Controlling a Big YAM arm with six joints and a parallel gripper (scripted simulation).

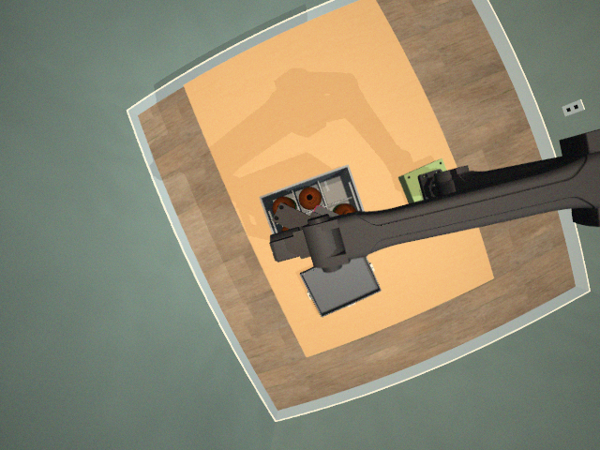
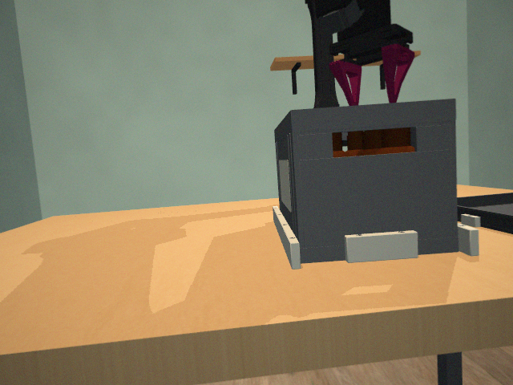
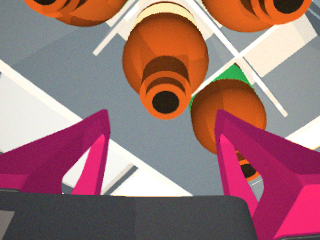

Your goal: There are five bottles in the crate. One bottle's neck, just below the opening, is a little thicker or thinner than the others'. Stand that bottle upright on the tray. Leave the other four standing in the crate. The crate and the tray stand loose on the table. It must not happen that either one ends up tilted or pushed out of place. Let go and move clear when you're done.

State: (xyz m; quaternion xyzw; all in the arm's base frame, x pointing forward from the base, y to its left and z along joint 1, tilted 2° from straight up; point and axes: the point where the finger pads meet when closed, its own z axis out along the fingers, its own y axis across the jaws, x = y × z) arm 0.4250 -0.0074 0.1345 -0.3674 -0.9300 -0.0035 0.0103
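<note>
Gripper (image 2: 373,104) (image 3: 162,119) over crate (image 1: 352,186) (image 2: 373,194), jaws apart, nothing held. Odd-necked bottle unconfirmed, bottles in crate. Risk: right-hand finger in wrist view overlaps the four-o'clock bottle; descending misaligned could knock it, shift crate.
</note>
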